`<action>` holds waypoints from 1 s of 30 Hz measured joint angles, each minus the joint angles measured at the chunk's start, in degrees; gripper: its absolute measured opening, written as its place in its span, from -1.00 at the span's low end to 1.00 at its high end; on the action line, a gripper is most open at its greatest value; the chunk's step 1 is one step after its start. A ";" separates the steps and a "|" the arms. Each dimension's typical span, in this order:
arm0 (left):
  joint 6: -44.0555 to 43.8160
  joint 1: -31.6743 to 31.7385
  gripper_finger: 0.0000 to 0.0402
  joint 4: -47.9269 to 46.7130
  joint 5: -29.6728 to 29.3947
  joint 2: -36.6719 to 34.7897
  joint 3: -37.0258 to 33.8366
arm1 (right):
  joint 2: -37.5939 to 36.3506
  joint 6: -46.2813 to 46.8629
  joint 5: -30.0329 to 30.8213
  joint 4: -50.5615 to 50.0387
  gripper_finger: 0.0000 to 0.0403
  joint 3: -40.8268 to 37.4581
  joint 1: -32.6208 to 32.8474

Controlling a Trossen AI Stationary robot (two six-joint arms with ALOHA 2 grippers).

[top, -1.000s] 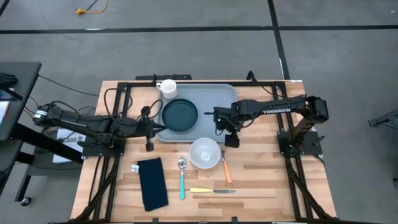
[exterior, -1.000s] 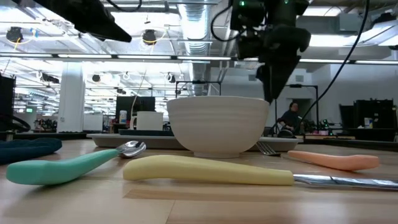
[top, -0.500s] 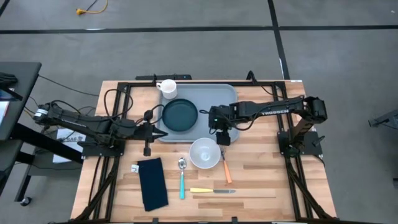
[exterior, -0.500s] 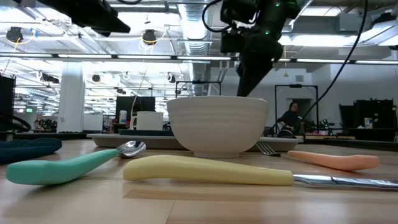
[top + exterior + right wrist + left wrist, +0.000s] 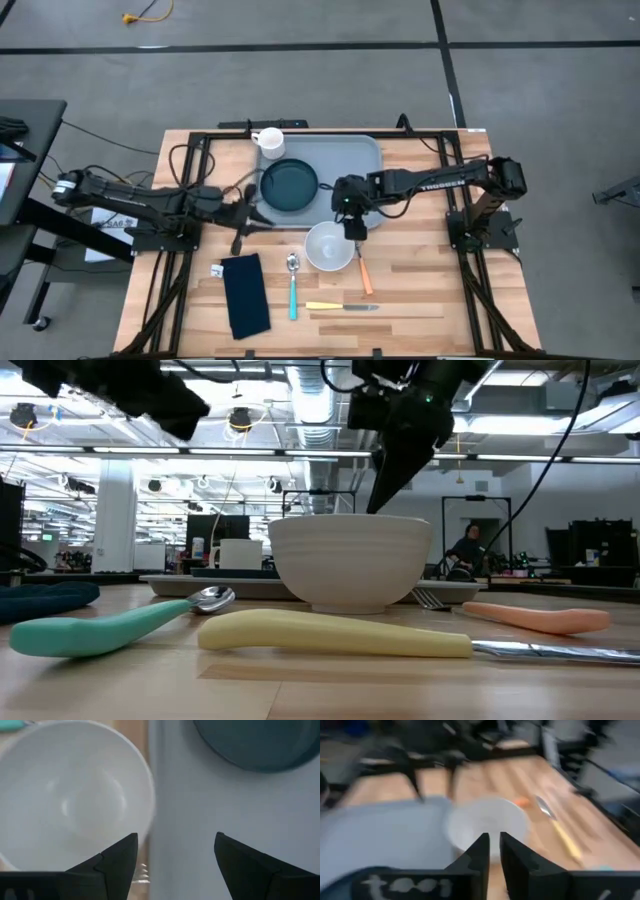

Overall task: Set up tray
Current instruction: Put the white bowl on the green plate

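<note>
The large flat grey-blue plastic tray (image 5: 345, 160) lies at the far middle of the wooden table (image 5: 420, 280), carrying one dark teal round plate (image 5: 289, 185) and one small white mug (image 5: 270, 141) at its far left corner. One white ceramic bowl (image 5: 329, 246) stands off the tray, just beside its near rim. The right gripper (image 5: 353, 215) hangs over that rim, its fingers spread wide and empty, one above the bowl's lip and the other above the tray. The likely next step is taking the bowl by its wall, and the risk I see is a poor bite: a finger coming down on the rim instead of astride it could tip or skid the bowl into the orange-handled fork (image 5: 363, 270) just beside it, or a thin hold on smooth ceramic could let it slip during the lift onto the tray. The left gripper (image 5: 247, 208) hovers high over the tray's near left corner, near the plate, fingers close together with a narrow gap and nothing between them. Near the front lie one teal-handled spoon (image 5: 292, 288), one yellow-handled knife (image 5: 340, 306) and one dark navy folded napkin (image 5: 245, 294).
</note>
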 joint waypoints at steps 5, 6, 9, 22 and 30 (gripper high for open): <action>0.77 0.26 -0.64 1.35 0.26 0.65 -0.78 | -0.13 0.72 -0.06 0.41 0.26 0.00 1.83; -0.39 0.28 -0.62 1.45 -0.61 0.65 -0.78 | -0.06 0.71 -0.04 0.31 0.26 0.00 2.14; -2.84 0.23 -0.58 1.60 -1.21 0.63 -0.78 | 0.92 0.71 -0.04 0.29 0.26 0.00 2.89; -8.78 -0.34 -0.57 -0.20 -1.50 0.63 -0.78 | 1.90 0.29 -0.88 0.41 0.26 0.02 3.08; -9.76 -2.49 -0.57 -0.84 -3.86 0.63 -0.78 | 3.46 1.53 -1.48 3.04 0.26 -0.11 2.66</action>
